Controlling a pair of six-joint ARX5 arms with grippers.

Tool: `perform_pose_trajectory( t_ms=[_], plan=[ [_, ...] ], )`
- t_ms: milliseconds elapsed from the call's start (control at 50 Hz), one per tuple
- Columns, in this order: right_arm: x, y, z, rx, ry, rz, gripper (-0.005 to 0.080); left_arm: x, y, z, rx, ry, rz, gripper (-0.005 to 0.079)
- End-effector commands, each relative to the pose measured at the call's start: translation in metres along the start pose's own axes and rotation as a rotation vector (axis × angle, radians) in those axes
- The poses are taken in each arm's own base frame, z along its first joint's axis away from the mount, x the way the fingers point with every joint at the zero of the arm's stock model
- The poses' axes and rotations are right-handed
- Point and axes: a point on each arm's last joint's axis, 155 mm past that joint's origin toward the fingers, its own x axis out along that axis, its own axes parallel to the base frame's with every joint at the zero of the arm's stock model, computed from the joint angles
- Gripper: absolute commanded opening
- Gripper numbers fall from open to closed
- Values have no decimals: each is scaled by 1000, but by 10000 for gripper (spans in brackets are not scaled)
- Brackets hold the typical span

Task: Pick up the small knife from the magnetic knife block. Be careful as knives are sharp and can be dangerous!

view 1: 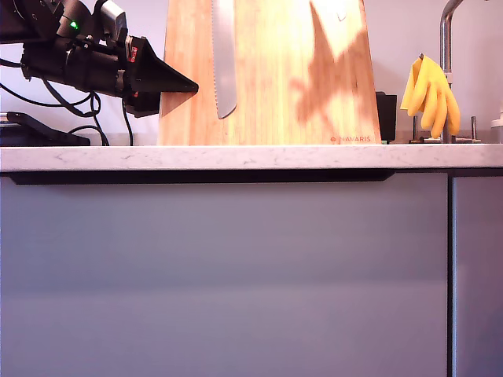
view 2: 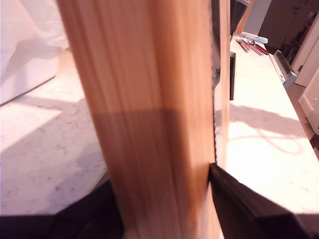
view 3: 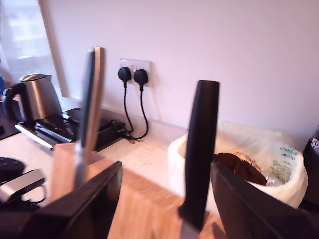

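The magnetic knife block (view 1: 275, 86) stands upright on the counter, with a long serrated blade (view 1: 224, 55) stuck to its face. A short pale blade tip of the small knife (view 1: 339, 11) shows at the frame's top edge. My first gripper (view 1: 177, 85) comes in from the exterior view's left. It is shut on the block's side edge (view 2: 154, 124), one finger on each face. My second gripper (view 3: 167, 167) is out of the exterior view. It is open, with its fingers on either side of the small knife's upright black handle (view 3: 199, 149) and a gap on both sides.
Yellow rubber gloves (view 1: 431, 94) hang by a tap (view 1: 446, 31) at the exterior view's right. Beside the black handle stands the serrated knife's brown-and-dark handle (view 3: 89, 109). Behind are a kettle (view 3: 35, 97), plugged sockets (view 3: 132, 74) and a white-lined tub (view 3: 259, 169). Cutlery (view 2: 251, 42) lies further along the counter (view 1: 251, 157).
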Motion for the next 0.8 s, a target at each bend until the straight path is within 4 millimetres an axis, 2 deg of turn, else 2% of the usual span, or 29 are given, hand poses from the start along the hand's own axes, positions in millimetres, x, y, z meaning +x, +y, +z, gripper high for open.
perform_pose_trajectory(
  t_ms=[0,320,600,780],
  plan=[
    [10,-3,0,-10,-8,2,512,2,6,7,80,-13,26,-24],
    [34,-16,-2,-22,-30,-11,512,1,3,9,85,-18,13,-24],
    [47,-20,-1,-27,-65,-20,508,1,1,10,84,-20,2,-24],
    [49,-21,1,-31,-73,-38,417,1,1,10,85,-20,2,-24]
  ],
)
